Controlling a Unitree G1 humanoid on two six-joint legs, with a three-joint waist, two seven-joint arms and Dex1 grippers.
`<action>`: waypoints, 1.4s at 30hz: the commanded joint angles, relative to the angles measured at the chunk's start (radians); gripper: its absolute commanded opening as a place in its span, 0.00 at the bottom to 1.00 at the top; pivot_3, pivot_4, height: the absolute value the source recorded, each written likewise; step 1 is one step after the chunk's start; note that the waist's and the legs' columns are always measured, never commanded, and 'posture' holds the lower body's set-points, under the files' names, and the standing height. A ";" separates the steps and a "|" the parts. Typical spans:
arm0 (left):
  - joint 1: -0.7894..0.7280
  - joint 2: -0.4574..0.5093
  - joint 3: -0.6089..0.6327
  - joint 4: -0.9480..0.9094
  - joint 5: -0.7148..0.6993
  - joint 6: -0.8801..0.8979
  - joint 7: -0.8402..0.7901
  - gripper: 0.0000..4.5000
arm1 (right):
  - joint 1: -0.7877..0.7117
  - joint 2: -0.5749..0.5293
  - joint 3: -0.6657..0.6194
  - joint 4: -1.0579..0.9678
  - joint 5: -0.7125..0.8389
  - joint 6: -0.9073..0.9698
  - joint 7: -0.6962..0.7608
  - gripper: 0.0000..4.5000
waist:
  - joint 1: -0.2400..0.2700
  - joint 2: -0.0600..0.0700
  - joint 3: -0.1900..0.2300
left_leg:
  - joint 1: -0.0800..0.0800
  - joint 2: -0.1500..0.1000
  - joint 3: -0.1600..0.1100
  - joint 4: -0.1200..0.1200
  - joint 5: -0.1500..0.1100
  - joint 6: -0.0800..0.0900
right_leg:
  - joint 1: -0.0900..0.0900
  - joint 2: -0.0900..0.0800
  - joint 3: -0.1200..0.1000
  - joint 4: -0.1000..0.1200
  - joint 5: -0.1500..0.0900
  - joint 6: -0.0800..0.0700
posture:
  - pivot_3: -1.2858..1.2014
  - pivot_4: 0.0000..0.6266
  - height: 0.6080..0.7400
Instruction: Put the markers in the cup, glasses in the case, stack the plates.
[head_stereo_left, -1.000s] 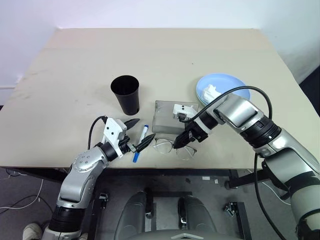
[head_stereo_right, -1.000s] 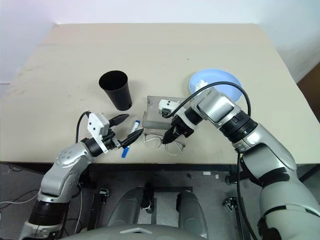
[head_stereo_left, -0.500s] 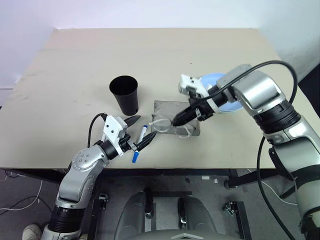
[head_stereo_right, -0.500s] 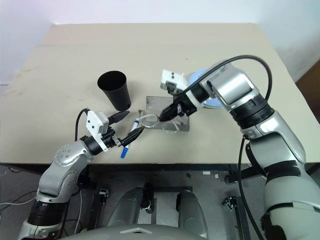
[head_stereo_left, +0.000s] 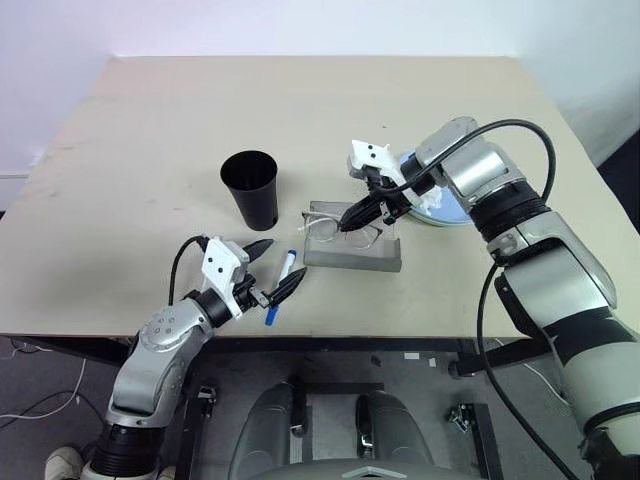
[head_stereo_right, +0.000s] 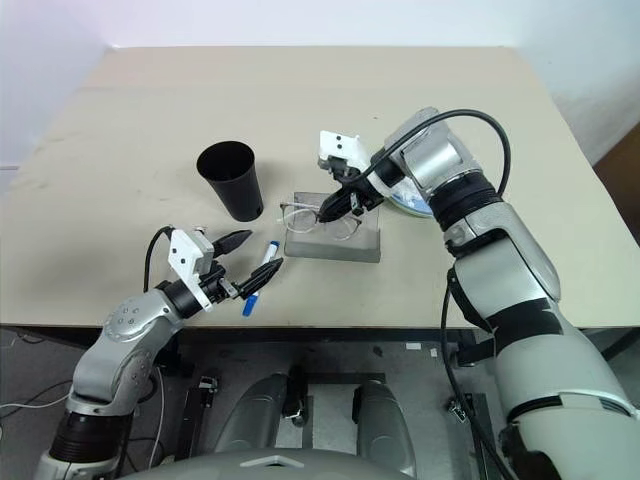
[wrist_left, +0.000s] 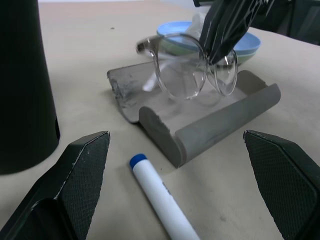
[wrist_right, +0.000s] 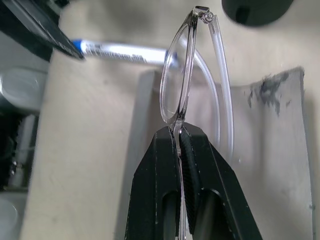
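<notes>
so far none of the three jobs can be counted as finished, though one is well in hand. the glasses (head_stereo_left: 338, 228) are pinched at the bridge between the tightly closed fingers of the right gripper (head_stereo_left: 350, 220) and are held just above the open grey case (head_stereo_left: 352, 245), which lies flat on the table (head_stereo_left: 150, 130) between the black cup (head_stereo_left: 251, 188) and the plates. in the left wrist view the lenses are seen hanging over the tray of the case, apparently not yet resting in it; setting them down and letting go is judged to be what is left of this step. a single marker (head_stereo_left: 279, 286) is seen lying on the table near the front edge, just beside the case and well short of the cup, which stands upright and looks empty. the left gripper (head_stereo_left: 270, 270) is held low beside the marker with its fingers spread wide and nothing between them, so the marker is judged untouched. the blue plate (head_stereo_left: 452, 206) is seen partly hidden behind the right arm; a pale green rim shows with it in the left wrist view, so the plates may be stacked, but this cannot be told.
</notes>
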 joint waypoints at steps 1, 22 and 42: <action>0.010 0.005 0.023 -0.027 -0.001 -0.032 0.000 1.00 | -0.049 0.016 -0.018 0.062 -0.044 -0.047 0.020 0.01 | 0.000 0.000 0.000 | 0.000 0.000 0.000 0.000 0.000 0.000 | 0.000 0.000 0.000 0.000 0.000 0.000 | 0.52 0.24 0.90; -0.016 -0.008 0.006 -0.146 -0.019 0.084 0.081 1.00 | -0.027 0.052 0.039 0.190 -0.129 -0.074 0.055 0.01 | 0.001 0.000 0.000 | 0.002 0.000 0.001 -0.005 0.000 -0.001 | -0.001 0.000 0.000 0.000 0.001 -0.001 | 0.52 0.24 0.90; -0.011 -0.001 0.016 -0.054 -0.008 0.018 0.030 1.00 | -0.012 0.032 0.072 0.135 -0.070 -0.013 0.055 0.38 | 0.000 0.000 -0.001 | 0.001 0.000 0.001 -0.005 0.000 -0.001 | -0.002 0.000 0.000 0.000 0.001 -0.001 | 0.52 0.24 0.90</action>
